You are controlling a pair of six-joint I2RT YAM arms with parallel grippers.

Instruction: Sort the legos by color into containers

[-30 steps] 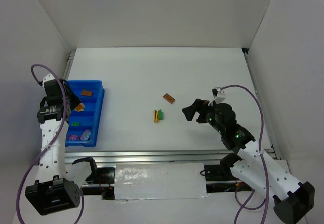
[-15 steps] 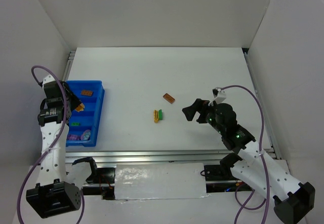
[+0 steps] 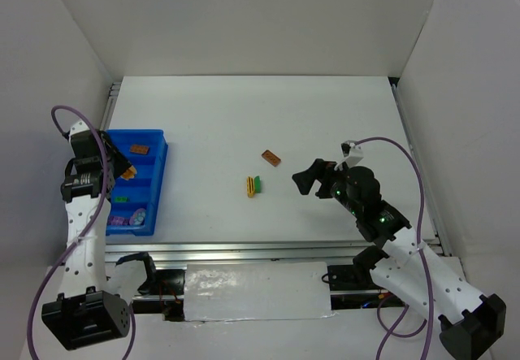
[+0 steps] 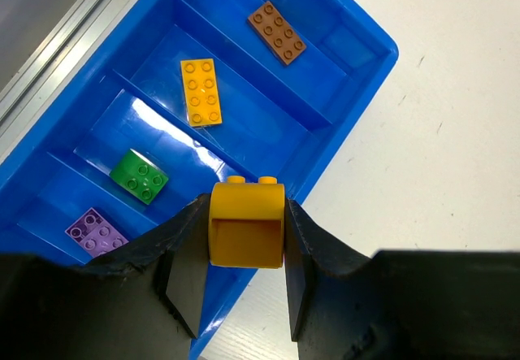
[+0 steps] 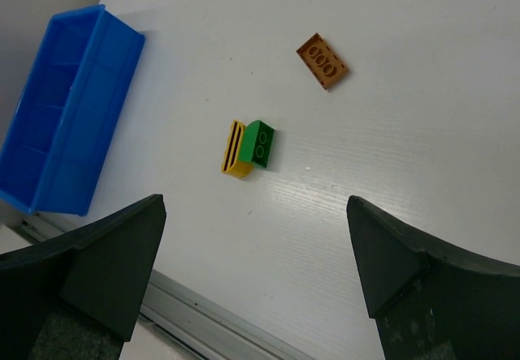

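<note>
A glossy bright blue plastic tray point(image 4: 357, 59) with thin dividers sits at the left edge of a smooth white surface point(image 5: 422, 157). Four flat studded plastic bricks show inside it, each in its own compartment: one brown brick point(image 4: 277, 32), one yellow brick point(image 4: 202, 92), one green brick point(image 4: 139, 176) and one purple brick point(image 4: 96, 232).

The left gripper point(image 4: 244, 254) hangs over the tray's edge, pinching one chunky yellow block point(image 4: 246, 223).

Three more pieces lie mid-surface: a ridged yellow piece point(image 5: 234, 149) touching a green cube point(image 5: 260, 143), and a brown-orange plate point(image 5: 322, 61) apart. The right gripper point(image 5: 256, 246) is spread wide, holding nothing.
</note>
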